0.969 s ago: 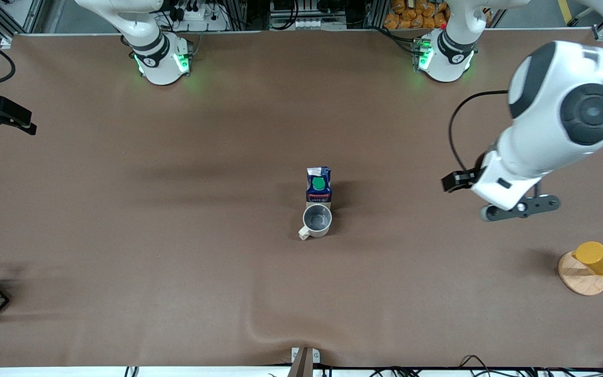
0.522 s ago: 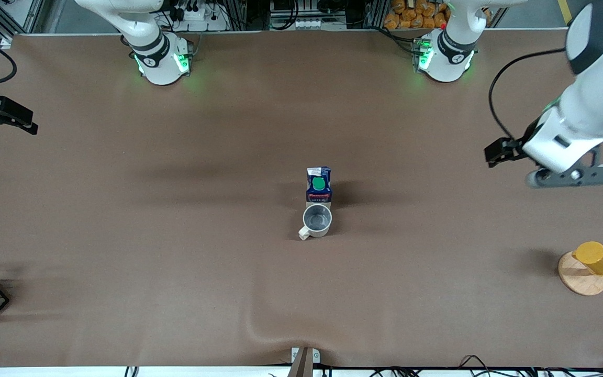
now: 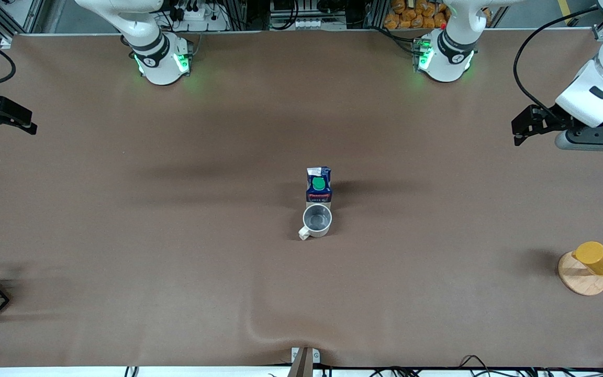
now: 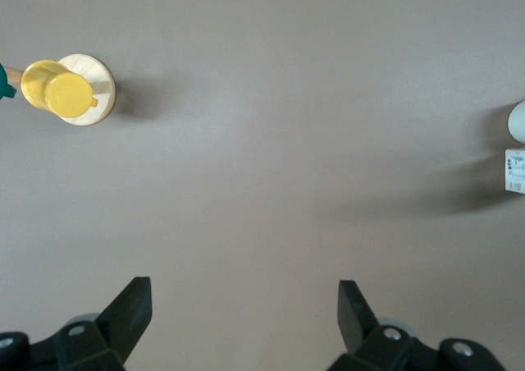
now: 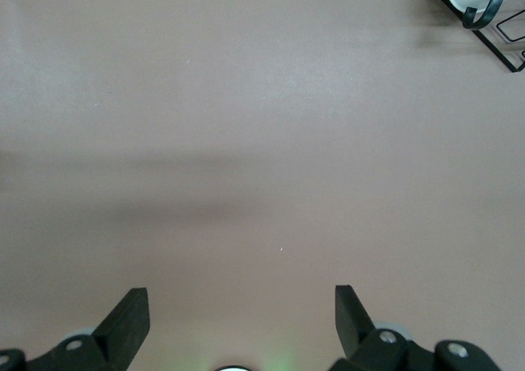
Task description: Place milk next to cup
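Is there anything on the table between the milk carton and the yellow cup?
No. In the front view, only bare brown table lies between the milk and the yellow cup, which sits toward the left arm's end.

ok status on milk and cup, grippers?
Left gripper open, empty, over bare table at its own end. Right gripper open, empty, waiting. Milk upright beside cup, mid-table. Nothing in the way.

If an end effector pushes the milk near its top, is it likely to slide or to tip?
The milk probably tips: it stands upright, tall over a small base. The carton likely dents under a hard squeeze. Falling toward the front camera, it would hit the cup, which stands right against it.
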{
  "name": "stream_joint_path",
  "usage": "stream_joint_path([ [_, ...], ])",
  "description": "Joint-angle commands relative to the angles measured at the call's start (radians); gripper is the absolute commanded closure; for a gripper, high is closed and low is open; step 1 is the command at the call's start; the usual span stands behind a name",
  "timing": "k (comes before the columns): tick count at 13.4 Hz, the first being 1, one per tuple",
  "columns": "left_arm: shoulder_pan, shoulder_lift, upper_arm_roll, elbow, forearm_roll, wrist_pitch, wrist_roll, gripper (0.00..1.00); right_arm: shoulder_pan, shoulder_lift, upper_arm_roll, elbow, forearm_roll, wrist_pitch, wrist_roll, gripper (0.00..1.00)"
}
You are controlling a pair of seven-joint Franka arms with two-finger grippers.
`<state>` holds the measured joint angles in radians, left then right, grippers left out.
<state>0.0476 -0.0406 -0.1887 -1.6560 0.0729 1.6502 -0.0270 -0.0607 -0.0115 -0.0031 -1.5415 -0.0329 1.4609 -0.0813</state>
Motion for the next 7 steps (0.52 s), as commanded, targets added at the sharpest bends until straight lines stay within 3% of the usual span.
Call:
stream_joint_path([
  [1,0.012,-0.013,-0.003,-0.018,-0.050,-0.009,0.019,0.00,-0.010,-0.016,0.005,-0.016,0.001,-0.004,0.003,0.00],
  [7,0.015,0.007,0.000,-0.001,-0.067,-0.021,0.025,0.00,-0.002,-0.013,0.006,-0.016,0.001,0.001,0.003,0.00],
])
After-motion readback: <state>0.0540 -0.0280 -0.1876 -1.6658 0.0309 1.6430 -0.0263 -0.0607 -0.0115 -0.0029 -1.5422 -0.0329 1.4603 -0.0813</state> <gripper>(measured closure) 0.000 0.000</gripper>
